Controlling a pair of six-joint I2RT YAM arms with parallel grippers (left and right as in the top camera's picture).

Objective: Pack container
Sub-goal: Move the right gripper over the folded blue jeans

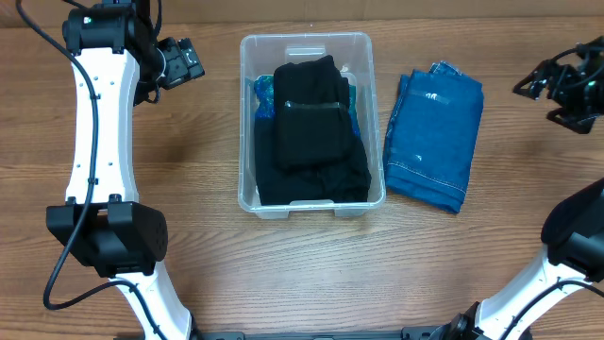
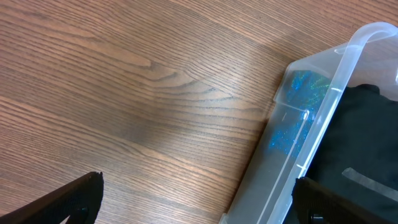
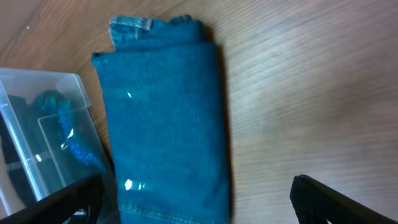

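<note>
The clear plastic container [image 1: 311, 42] sits at the table's middle, holding folded black clothes [image 1: 311, 123] over a shiny blue garment [image 1: 264, 93]. Folded blue jeans [image 1: 434, 137] lie on the table just right of it, also in the right wrist view [image 3: 165, 118]. My left gripper [image 1: 181, 61] is open and empty, raised left of the container's far corner; its view shows the container's wall [image 2: 298, 143]. My right gripper [image 1: 557, 90] is open and empty, raised to the right of the jeans; the container's corner [image 3: 43, 118] shows at its view's left.
Wooden tabletop [image 1: 189, 236] all round. The white arm bases stand at the near left [image 1: 104, 231] and near right [image 1: 576, 236].
</note>
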